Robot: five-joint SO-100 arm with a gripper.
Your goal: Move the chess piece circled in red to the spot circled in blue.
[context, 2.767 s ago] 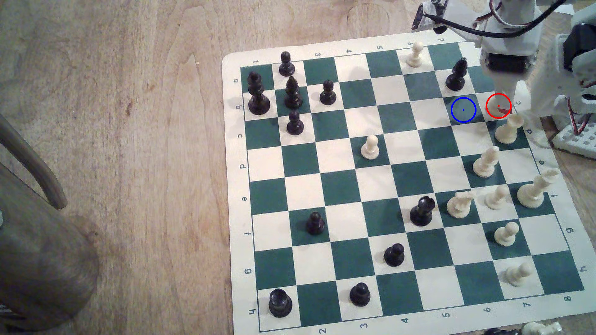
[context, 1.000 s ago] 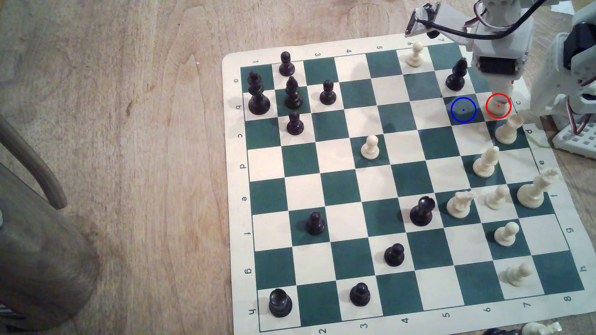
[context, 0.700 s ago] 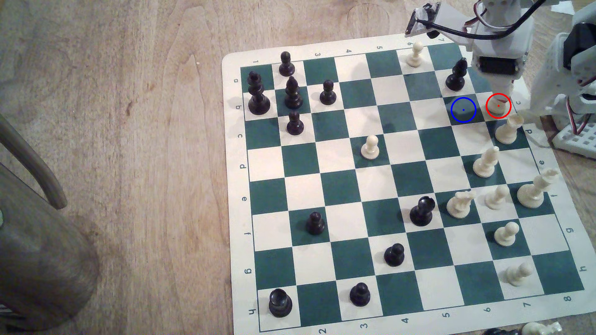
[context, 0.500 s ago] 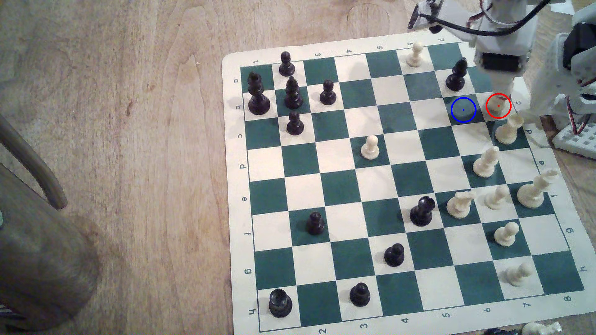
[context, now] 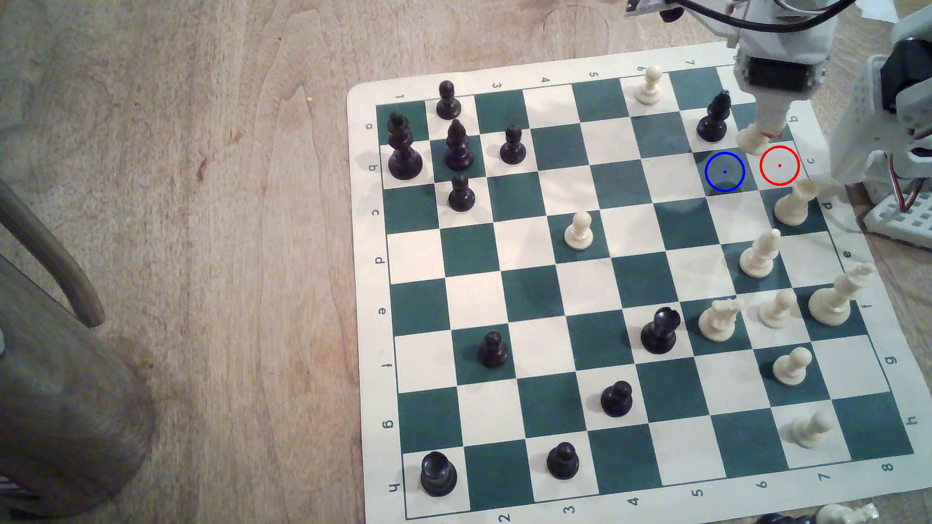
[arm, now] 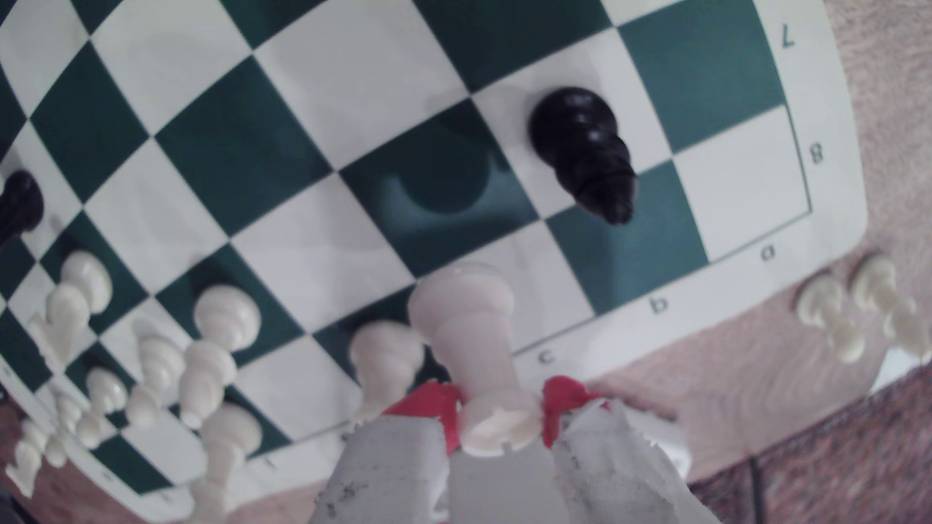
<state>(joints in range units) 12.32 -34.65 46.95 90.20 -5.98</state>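
Pale wood grain covers the desk point(context: 201, 201), and at the exterior view's far left a blurred grey rounded shape point(context: 60, 403) sits at the edge. Moving right, the green-and-white chessboard point(context: 605, 504) begins with a cluster of black pieces near its far-left corner, among them a tall black king point(context: 403, 148). Toward the middle a lone cream pawn point(context: 578, 231) stands on a green square, and nearer the front a black rook point(context: 659, 330) stands beside a cream knight point(context: 718, 319).

Further right, a black bishop point(context: 712, 118) stands on the white square just behind the spot point(context: 724, 172), the green square with the blue ring; nothing stands on that square. Just right of the bishop, the chess piece point(context: 752, 140) hangs off the board, held at its head. The gripper point(context: 769, 132) has its red-tipped jaws closed on the piece's top; in the wrist view the red pads point(arm: 560, 398) press the crown from both sides while the base of the piece point(arm: 461, 302) points down at the board. The red ring point(context: 779, 165) marks a bare white square right of the blue one. A second cream rook point(context: 796, 204) stands on the green square just in front of the red ring, and more cream pieces stand in front of it along the board's right side.
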